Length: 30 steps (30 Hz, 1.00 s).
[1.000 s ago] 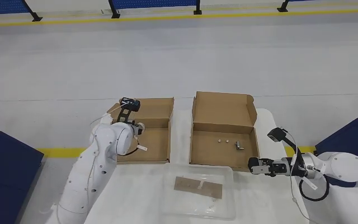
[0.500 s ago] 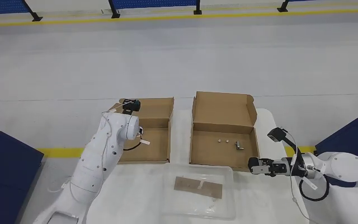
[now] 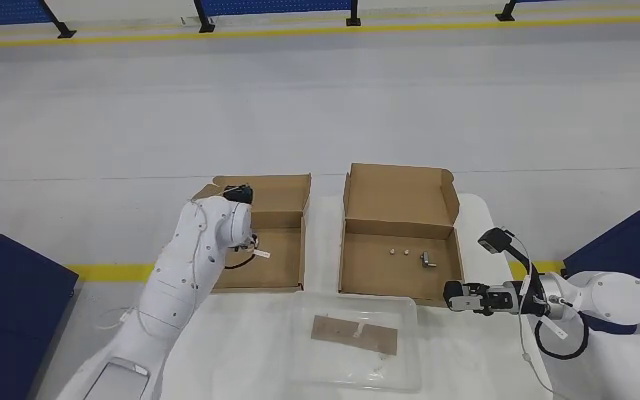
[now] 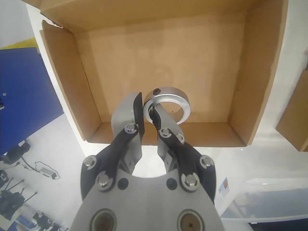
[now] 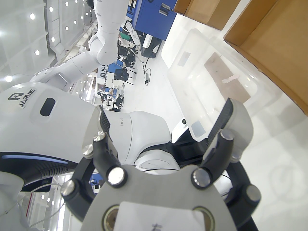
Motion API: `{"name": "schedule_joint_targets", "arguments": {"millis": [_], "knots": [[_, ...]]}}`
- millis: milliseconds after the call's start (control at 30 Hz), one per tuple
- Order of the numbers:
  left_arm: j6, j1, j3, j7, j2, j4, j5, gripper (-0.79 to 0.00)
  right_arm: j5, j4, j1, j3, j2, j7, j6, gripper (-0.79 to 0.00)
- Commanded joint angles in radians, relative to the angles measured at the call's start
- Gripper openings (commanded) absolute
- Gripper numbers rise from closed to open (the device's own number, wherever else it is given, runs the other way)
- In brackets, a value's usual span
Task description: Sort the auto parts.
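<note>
1 metal ring (image 4: pixel 166 104) is pinched by its rim in the left gripper (image 4: pixel 146 108), with 1 finger through the hole and 1 outside, so the jaws are nearly closed on it. Below and just ahead of those jaws is the bare floor of the left cardboard box (image 4: pixel 255 73). Within the last second this arm has swung round over the box so the jaws point down into it. Letting go looks like the next step.

The right gripper (image 5: pixel 164 106) has not moved and is wide open, holding nothing. Just ahead of its jaws is a clear plastic tub (image 5: pixel 187 82), and beyond that the right box (image 3: pixel 400 205), holding a few small parts (image 3: pixel 427 260).

Everything rests on a white table (image 3: pixel 250 340), with pale grey floor and a yellow line (image 3: pixel 300 30) behind
</note>
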Motion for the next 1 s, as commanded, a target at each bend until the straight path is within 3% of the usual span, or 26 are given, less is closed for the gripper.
{"name": "schedule_joint_targets", "arguments": {"millis": [0,267,633,967], "knots": [[0.001,-0.025,0.020,0.006,-0.014,0.060,-0.020,-0.785,0.000,0.000,0.000,0.000,0.000,0.000,0.000,0.000],[-0.014,-0.102,0.070,0.045,-0.060,0.237,-0.081,-0.785,0.000,0.000,0.000,0.000,0.000,0.000,0.000,0.000],[-0.023,-0.083,0.063,0.076,-0.060,0.234,-0.087,-0.785,0.000,0.000,0.000,0.000,0.000,0.000,0.000,0.000],[-0.017,-0.120,0.090,0.131,-0.096,0.381,-0.121,-0.785,0.000,0.000,0.000,0.000,0.000,0.000,0.000,0.000]]}}
